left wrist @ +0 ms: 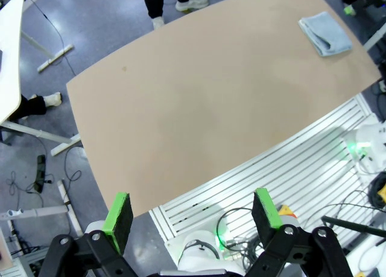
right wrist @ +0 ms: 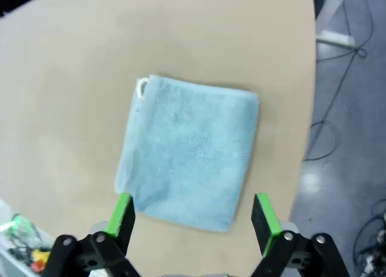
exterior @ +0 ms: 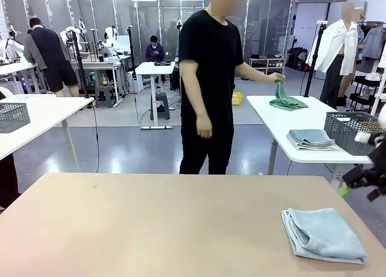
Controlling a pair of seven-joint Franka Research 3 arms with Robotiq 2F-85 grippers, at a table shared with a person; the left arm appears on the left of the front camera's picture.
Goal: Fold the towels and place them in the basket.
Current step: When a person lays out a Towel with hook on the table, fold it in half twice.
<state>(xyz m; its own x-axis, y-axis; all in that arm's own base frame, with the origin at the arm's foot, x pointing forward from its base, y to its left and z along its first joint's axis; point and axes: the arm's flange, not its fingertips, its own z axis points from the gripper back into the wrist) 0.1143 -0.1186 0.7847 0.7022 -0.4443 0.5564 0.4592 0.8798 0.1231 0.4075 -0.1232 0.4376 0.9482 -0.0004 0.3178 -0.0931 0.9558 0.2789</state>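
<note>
Though the blue towel (exterior: 324, 233) is folded on the table (exterior: 151, 222), it is not yet put in the basket (exterior: 350, 135) behind. The green towel (exterior: 287, 102) is held by the person's hand (exterior: 276, 78). Both the right gripper (right wrist: 190, 213), above the blue towel, and the left gripper (left wrist: 190, 210) are spread wide, empty. No writing can be read.

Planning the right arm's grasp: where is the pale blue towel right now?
The pale blue towel lies folded on the tan table, near its right front corner in the front view, and ahead of the open right gripper in its wrist view.
</note>
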